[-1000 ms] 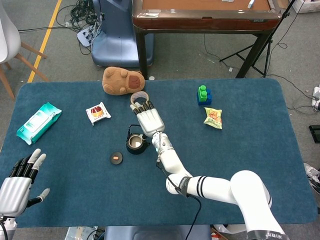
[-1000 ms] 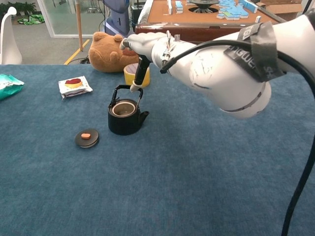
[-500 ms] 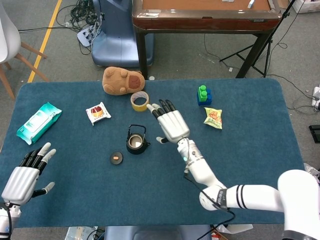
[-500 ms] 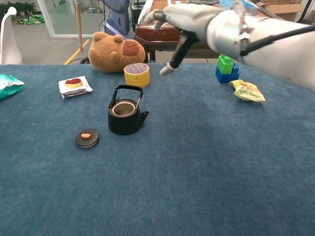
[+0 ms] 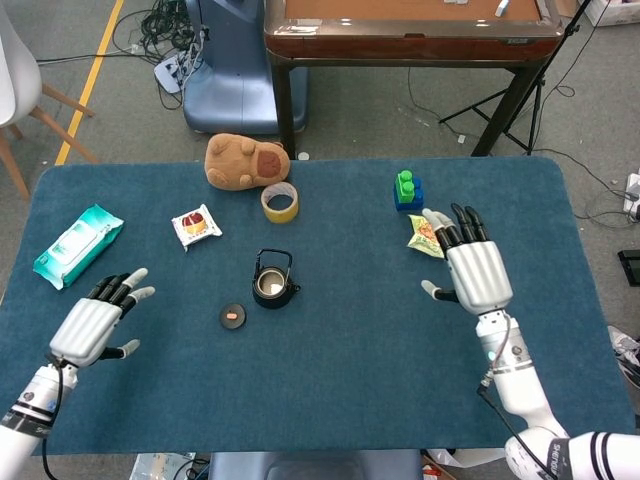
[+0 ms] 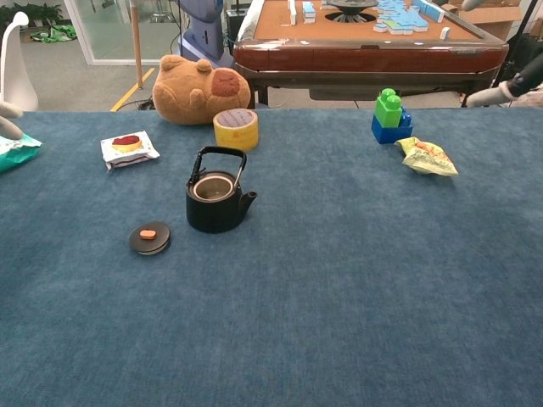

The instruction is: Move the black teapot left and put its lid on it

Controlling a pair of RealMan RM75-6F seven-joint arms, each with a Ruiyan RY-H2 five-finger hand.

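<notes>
The small black cast-iron teapot [image 5: 273, 285] was shown uncovered, its flat round black lid [image 5: 232, 316] just left of it; the left hand [image 5: 92, 328] and right hand [image 5: 474, 272] were held spread and empty, well apart from it, presumably awaiting a grasp

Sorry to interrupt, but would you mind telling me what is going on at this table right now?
Nothing is being held at this moment. The black teapot stands open on the blue table, with its lid lying beside it, nearer the robot's left. The left hand hovers open near the table's left edge, and the right hand hovers open far to the right, next to a yellow snack packet. The lid is not yet on the pot.
</notes>
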